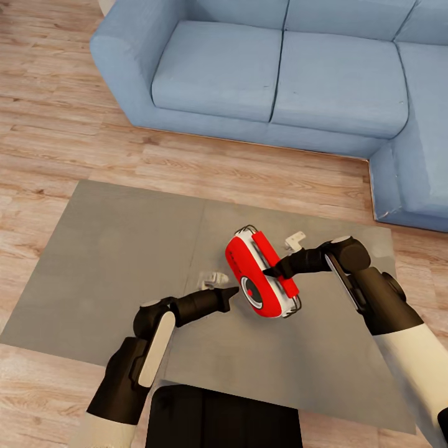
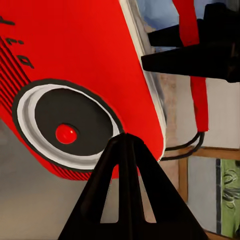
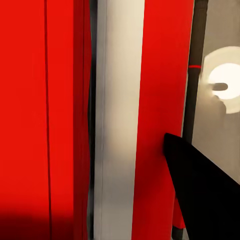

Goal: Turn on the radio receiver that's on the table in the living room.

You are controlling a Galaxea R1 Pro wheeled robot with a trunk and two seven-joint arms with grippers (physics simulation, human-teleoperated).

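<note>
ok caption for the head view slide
The right pincer holds the tilted red radio above the grey table.

Black forearms (image 1: 379, 298), white upper sleeves

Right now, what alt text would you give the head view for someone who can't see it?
A red radio receiver is held tilted above a low grey table, with the right gripper at its red side and the closed left gripper pointing at its round dial. A blue sofa stands behind on a light wood floor.
</note>
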